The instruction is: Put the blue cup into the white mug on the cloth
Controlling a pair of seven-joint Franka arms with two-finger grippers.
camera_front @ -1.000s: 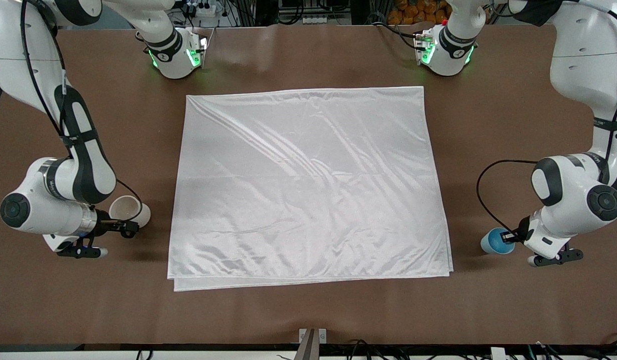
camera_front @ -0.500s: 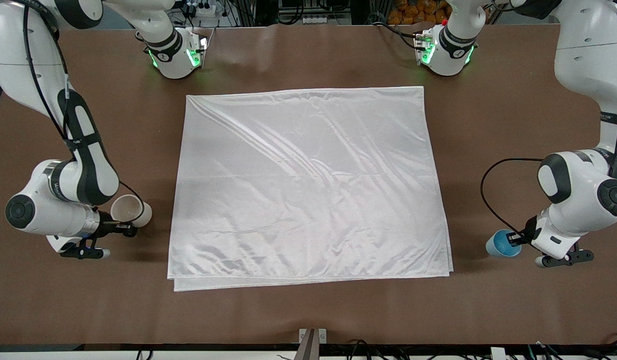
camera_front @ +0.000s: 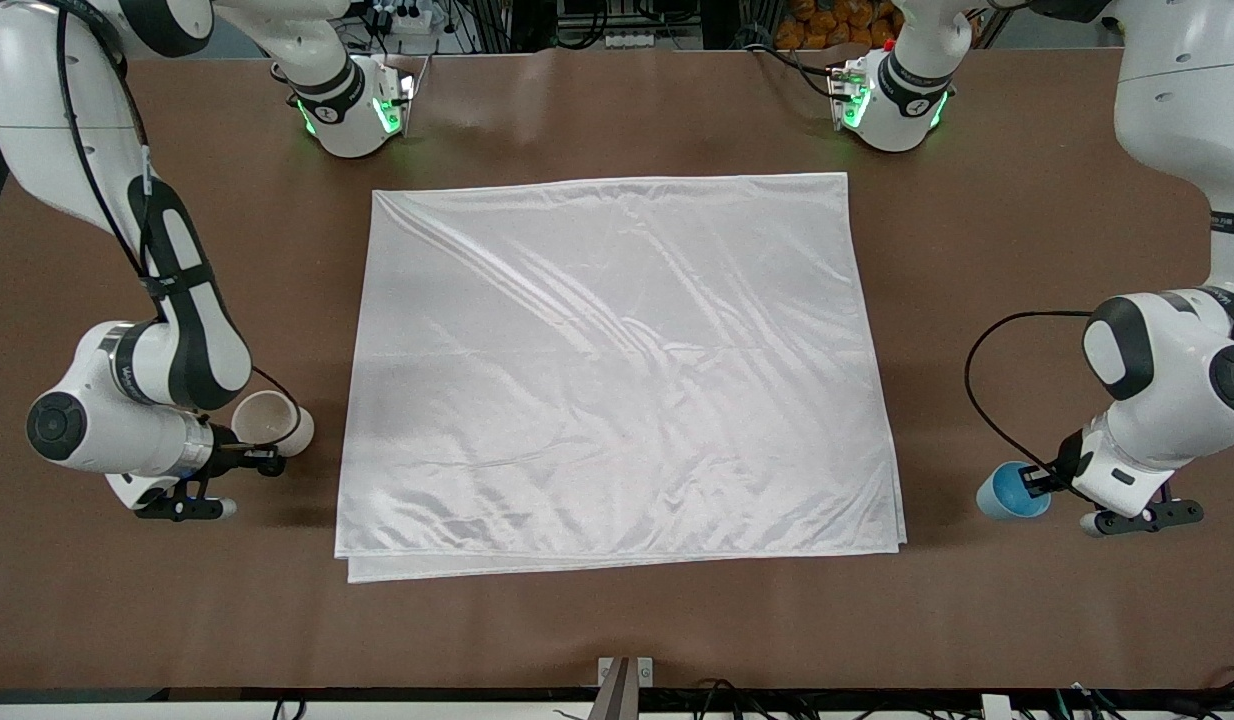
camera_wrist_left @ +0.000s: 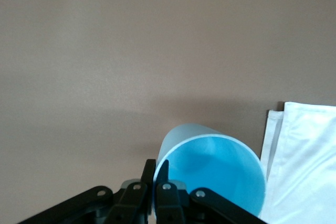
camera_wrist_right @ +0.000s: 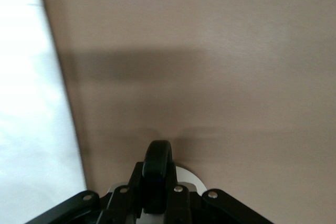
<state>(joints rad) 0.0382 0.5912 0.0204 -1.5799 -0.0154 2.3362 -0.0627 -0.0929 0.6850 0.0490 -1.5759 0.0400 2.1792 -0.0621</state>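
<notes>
Brown bench: both arms have drifted slightly, left end effector (camera_front: pixel 1035 484) clamped on the blue cup (camera_front: pixel 1007 492), right end effector (camera_front: pixel 260 459) clamped on the white mug (camera_front: pixel 272 423), beside the cloth (camera_front: pixel 617 370), so placement remains ahead.

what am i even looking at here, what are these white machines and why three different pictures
These are two robot arms bolted along one edge of a brown table. The wide picture comes from a high camera facing them. The other two come from small cameras on each arm's wrist, looking down past its black two-finger gripper.

A large shiny white cloth lies spread in the middle of the table.

The left gripper is shut on the rim of a blue cup, over bare table beside the cloth at the left arm's end; its wrist view looks into the cup.

The right gripper is shut on the black handle of a white mug, over bare table at the right arm's end.
</notes>
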